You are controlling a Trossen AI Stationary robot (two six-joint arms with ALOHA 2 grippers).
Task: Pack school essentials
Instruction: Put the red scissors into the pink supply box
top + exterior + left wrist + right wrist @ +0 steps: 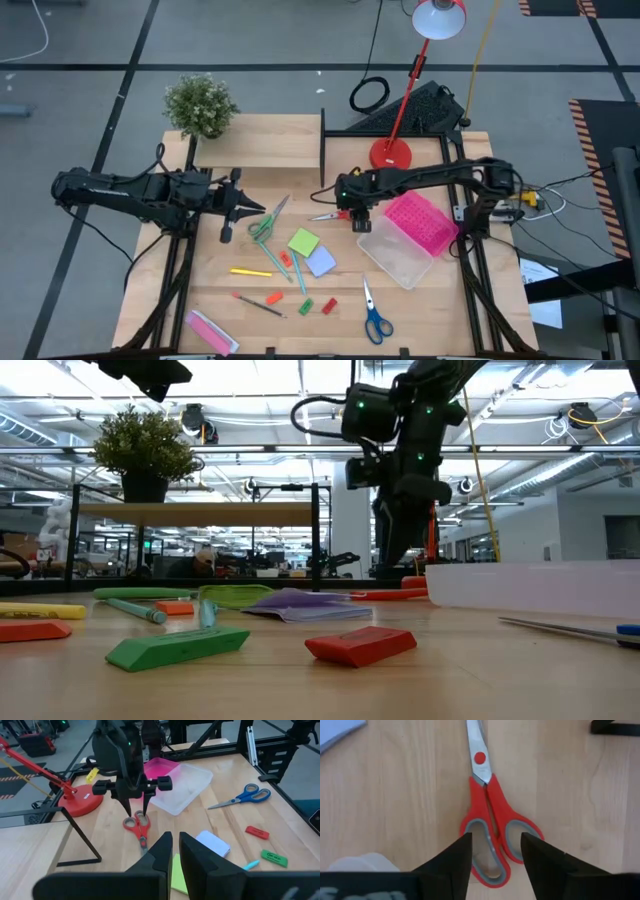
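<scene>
The right tool (496, 851) is hanging over the red scissors (490, 827), w/ its fingers apart, one on each side of the handle loops. It isn't gripping yet. The scissors are lying flat on the counter (440, 300), just beside the clear box (405, 255) w/ the pink lid (422, 222). They're looking light, hard and stiff, so I'm thinking they won't bend or break. The metal blades are smooth and thin, prob. slippery, and the tips are sharp. The plastic loops are thicker and grippier, so squeezing across the loops, or the neck near the red screw, seems the best hold. Since they're flat on the wood, the fingers need to go right down to the counter. The left tool (173, 847) is waiting over by the green scissors (264, 224), its fingers nearly together, holding nothing.
</scene>
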